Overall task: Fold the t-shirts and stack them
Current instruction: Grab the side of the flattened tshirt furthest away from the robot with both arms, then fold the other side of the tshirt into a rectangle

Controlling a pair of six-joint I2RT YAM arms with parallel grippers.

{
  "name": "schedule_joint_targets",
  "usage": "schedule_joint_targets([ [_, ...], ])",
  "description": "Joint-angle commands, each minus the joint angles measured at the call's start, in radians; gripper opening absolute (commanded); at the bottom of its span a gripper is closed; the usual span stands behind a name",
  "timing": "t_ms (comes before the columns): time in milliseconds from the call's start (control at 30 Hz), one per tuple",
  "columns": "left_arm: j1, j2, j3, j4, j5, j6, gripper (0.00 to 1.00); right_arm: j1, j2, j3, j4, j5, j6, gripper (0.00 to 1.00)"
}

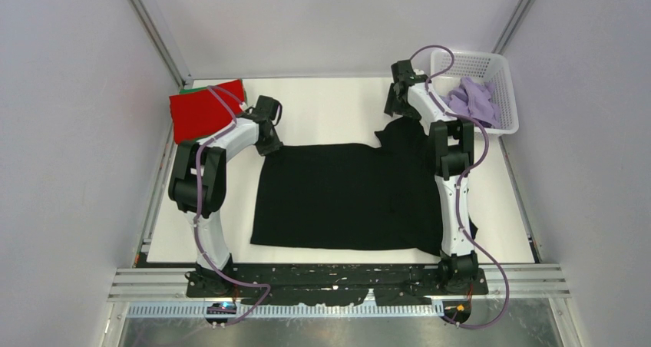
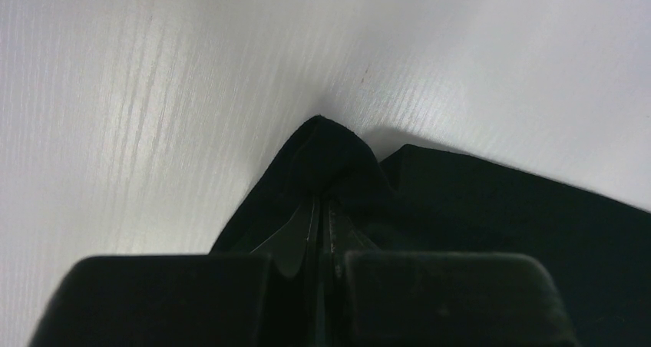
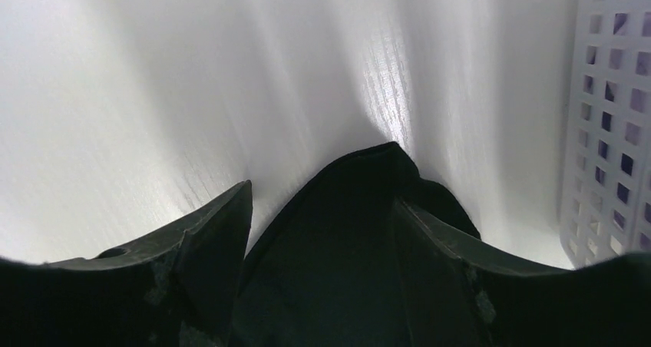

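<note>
A large black t-shirt (image 1: 345, 197) lies spread flat mid-table. My left gripper (image 1: 268, 143) is at its far left corner; in the left wrist view the gripper (image 2: 321, 209) is shut on that black cloth, and a corner of the shirt (image 2: 330, 151) pokes out past the tips. My right gripper (image 1: 396, 109) is at the shirt's far right part. In the right wrist view it (image 3: 322, 201) is open, with a peak of the black shirt (image 3: 345, 224) between the spread fingers (image 3: 219, 224). A folded red t-shirt (image 1: 203, 113) lies far left over a green sliver (image 1: 190, 90). A lavender t-shirt (image 1: 474, 101) is in the basket.
A white slotted basket (image 1: 503, 78) stands at the far right corner, and its wall (image 3: 614, 117) is close to the right gripper. Grey walls and rails enclose the white table (image 1: 330, 105).
</note>
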Motion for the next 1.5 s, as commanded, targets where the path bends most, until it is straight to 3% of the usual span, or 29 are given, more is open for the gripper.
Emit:
schedule_joint_targets([
  [0,-0.005,-0.047,-0.003,0.035,-0.005,0.006,0.0,0.002,-0.005,-0.013,-0.016,0.022,0.028,0.67],
  [67,-0.006,-0.048,-0.003,0.036,-0.004,0.003,0.0,0.002,-0.023,-0.045,-0.009,0.023,0.039,0.57],
  [100,-0.007,-0.049,-0.003,0.036,-0.004,0.003,0.0,0.002,-0.045,-0.079,0.002,0.027,0.042,0.46],
  [167,-0.011,-0.053,-0.003,0.035,-0.004,0.003,0.0,0.002,-0.088,-0.147,0.036,0.041,0.053,0.34],
  [267,-0.015,-0.06,-0.004,0.035,-0.008,0.001,0.0,0.002,-0.144,-0.229,0.079,0.065,0.072,0.29],
  [500,-0.022,-0.074,-0.009,0.034,-0.015,0.002,0.0,0.002,-0.249,-0.363,0.209,0.062,0.076,0.07],
  [700,-0.028,-0.099,-0.024,0.033,-0.028,0.003,0.0,0.003,-0.373,-0.488,0.355,0.043,0.027,0.05],
  [967,-0.043,-0.16,-0.082,0.048,-0.036,-0.002,0.0,0.024,-0.672,-0.814,0.505,0.033,-0.017,0.05],
  [1200,-0.082,-0.26,-0.197,0.094,-0.06,-0.011,0.0,0.071,-0.938,-1.072,0.475,0.064,0.02,0.05],
  [1467,-0.113,-0.417,-0.349,0.125,-0.113,-0.038,0.0,0.15,-1.233,-1.252,0.333,0.182,0.069,0.05],
])
